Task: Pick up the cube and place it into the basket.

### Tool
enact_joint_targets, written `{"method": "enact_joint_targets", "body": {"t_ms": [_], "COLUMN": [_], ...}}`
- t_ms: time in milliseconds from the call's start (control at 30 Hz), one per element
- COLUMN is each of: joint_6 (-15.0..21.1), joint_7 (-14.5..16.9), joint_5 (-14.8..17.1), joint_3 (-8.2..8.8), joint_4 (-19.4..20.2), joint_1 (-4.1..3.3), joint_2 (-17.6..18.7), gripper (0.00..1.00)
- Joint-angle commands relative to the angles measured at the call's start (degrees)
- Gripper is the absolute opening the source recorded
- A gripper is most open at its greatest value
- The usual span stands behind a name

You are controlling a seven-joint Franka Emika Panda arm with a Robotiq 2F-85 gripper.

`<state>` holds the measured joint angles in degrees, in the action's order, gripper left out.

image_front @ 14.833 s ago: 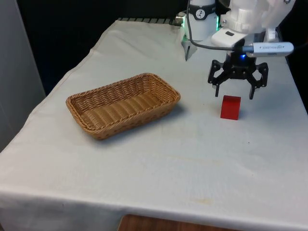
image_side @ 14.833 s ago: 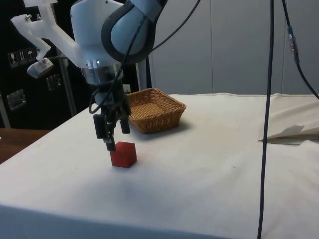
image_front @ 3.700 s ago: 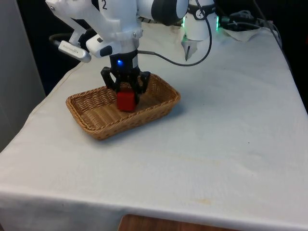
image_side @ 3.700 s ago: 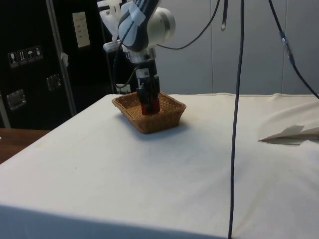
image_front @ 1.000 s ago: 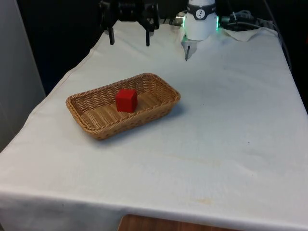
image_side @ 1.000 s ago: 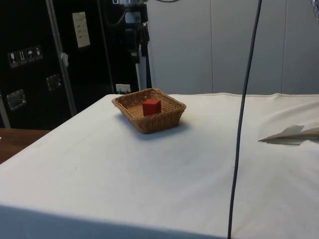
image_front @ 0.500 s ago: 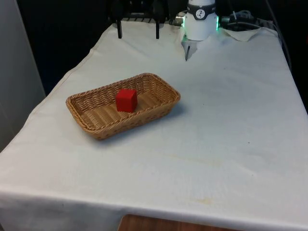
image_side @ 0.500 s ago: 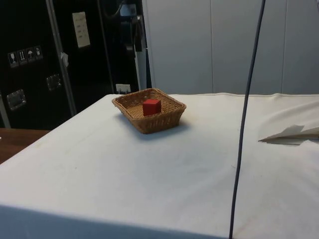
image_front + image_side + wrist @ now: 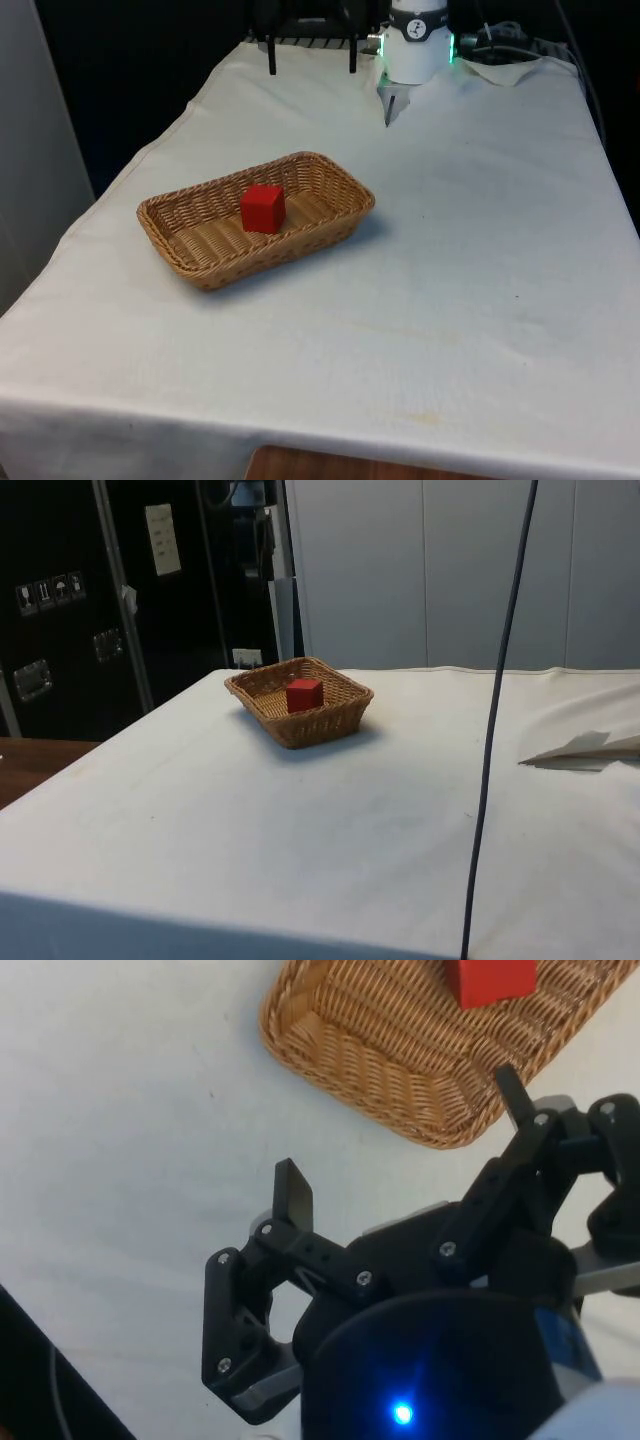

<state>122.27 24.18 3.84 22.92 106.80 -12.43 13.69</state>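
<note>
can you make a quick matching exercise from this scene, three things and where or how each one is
Things:
1. cube
2. basket
3. gripper

States:
a. woven, sitting on the white cloth
b. open, holding nothing, high above the table
c. red, resting inside the basket

Pairs: 1-c, 2-a, 3-b

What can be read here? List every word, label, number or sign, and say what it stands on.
No text can be read.
Cream sheet on the dark cabinet: print too small to read.
Row of small white stickers on the same cabinet: symbols too blurred to read.
Red cube and wicker basket: no markings.
</note>
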Motion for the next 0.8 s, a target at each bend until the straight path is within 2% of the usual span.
{"method": "enact_joint_targets", "body": {"t_ms": [0,67,100,133,367,400,433,700,733,767], "joint_6": [0.3,0.3,0.0,0.5,1.7,0.7,1.8,3.2,2.3,3.3], "joint_7": [-0.5,-0.6,-0.1,-0.6,-1.5,-0.7,-1.7,-2.5,-1.7,-2.6], "joint_5": [-0.6,-0.6,0.0,-0.6,-0.9,0.0,-1.0,-1.3,-0.5,-1.3], "joint_3": [0.06,0.00,-0.11,-0.06,-0.80,-0.97,-0.92,-1.83,-1.83,-1.89], "joint_4": [0.7,1.0,0.4,1.4,5.3,4.6,5.8,10.3,9.5,10.7], "joint_1": [-0.29,-0.34,-0.06,-0.40,-0.69,-0.34,-0.69,-0.57,-0.34,-0.57], "joint_2": [-0.7,-0.9,-0.3,-1.1,-4.3,-3.7,-4.7,-8.3,-7.6,-8.7], "gripper": [1.00,1.00,1.00,1.00,1.00,1.00,1.00,1.00,1.00,1.00]}}
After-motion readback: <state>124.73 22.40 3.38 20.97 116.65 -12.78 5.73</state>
